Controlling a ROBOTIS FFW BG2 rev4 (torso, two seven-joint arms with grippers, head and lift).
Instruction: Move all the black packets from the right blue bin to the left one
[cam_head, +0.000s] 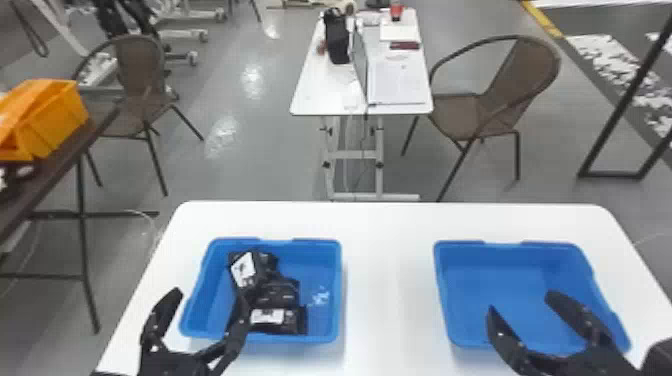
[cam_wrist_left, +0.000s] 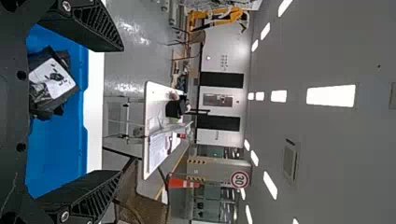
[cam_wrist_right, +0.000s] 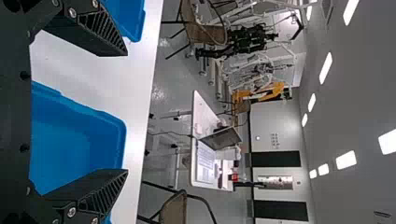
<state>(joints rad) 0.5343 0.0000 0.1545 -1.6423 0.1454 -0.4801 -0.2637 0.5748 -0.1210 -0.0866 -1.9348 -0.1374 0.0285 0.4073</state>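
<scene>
The left gripper (cam_head: 209, 296) has its two black fingers spread wide with nothing between them; it hangs at the near edge of the left blue bin (cam_head: 339, 292), one finger outside the bin's left wall, the other in front of the packets. The right gripper (cam_head: 522, 302) is also spread and holds nothing, well to the right of that bin.

Inside the left blue bin, toward its left side, at least three black packets (cam_head: 278, 294) lie in a loose, overlapping pile; a white-labelled packet (cam_head: 245, 270) is tilted on the far part. They look light and soft, with slick, creased wrapping that may slide or fold under the fingers. Should one need straightening, the best hold is probably across its thick middle, with a gentle squeeze, since a loose edge could slip.

Right of the left blue bin, across a strip of white table (cam_head: 390, 260), sits the right blue bin (cam_head: 505, 272). The transfer looks finished, so both arms can likely back away.
</scene>
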